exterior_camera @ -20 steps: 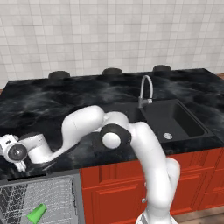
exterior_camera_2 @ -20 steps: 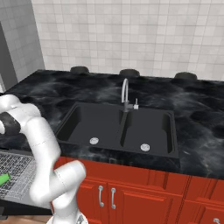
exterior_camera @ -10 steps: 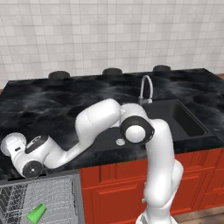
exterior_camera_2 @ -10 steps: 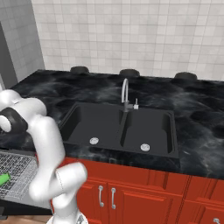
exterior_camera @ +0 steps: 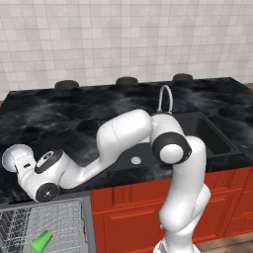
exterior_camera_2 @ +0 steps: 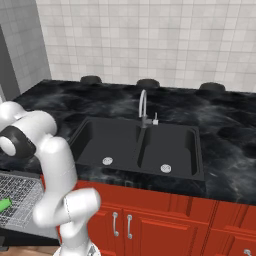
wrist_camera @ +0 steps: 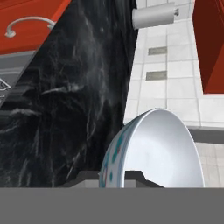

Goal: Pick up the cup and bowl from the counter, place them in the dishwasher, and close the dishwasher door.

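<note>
My gripper [wrist_camera: 111,177] is shut on the rim of the bowl [wrist_camera: 162,148], a white bowl with teal flecks, held on edge. In the left base view the gripper [exterior_camera: 21,161] and the bowl [exterior_camera: 14,157] hang at the far left, over the front edge of the black counter [exterior_camera: 59,113] and just above the dishwasher's grey wire rack [exterior_camera: 54,222]. The green cup [exterior_camera: 41,240] lies on its side in that rack, and the cup [exterior_camera_2: 4,205] also shows at the left edge of the right base view. The dishwasher door is out of view.
A black double sink [exterior_camera_2: 140,145] with a curved faucet [exterior_camera_2: 143,107] sits right of the arm. Red cabinet fronts [exterior_camera: 138,217] run under the counter beside the rack. Three dark knobs [exterior_camera: 127,80] line the tiled back wall.
The arm's elbow has swung forward and to the right. The hand with the bowl has tilted, and the bowl has risen slightly over the counter's front edge above the rack.
</note>
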Tool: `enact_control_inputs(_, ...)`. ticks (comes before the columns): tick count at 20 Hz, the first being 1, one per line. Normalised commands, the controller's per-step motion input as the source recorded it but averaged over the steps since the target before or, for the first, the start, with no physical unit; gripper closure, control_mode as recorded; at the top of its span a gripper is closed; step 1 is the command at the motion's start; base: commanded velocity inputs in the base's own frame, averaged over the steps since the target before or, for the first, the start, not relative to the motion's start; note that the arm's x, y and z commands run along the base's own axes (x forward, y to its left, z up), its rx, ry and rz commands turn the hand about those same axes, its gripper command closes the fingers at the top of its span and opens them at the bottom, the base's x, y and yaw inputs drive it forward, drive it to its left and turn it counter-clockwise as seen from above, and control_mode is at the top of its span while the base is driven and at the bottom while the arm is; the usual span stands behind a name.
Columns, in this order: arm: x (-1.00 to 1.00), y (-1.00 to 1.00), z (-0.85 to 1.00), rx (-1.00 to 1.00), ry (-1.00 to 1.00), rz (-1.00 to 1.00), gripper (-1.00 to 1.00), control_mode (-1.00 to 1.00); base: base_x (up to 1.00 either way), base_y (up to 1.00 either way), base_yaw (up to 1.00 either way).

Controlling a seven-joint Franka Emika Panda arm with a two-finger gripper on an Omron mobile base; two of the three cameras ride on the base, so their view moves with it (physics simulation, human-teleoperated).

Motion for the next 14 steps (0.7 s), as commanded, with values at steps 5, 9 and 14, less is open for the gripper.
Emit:
enact_control_inputs(5,-0.06,0.0,0.0,0.0,0.03,0.0,1.0,-1.0,0.0,0.0,0.0)
enact_control_inputs(9,-0.29,0.0,0.0,0.02,0.02,0.0,1.0,-1.0,0.0,0.0,0.0)
enact_control_inputs(14,-0.54,0.06,-0.21,0.04,0.0,0.0,1.0,-1.0,0.0,0.0,0.0)
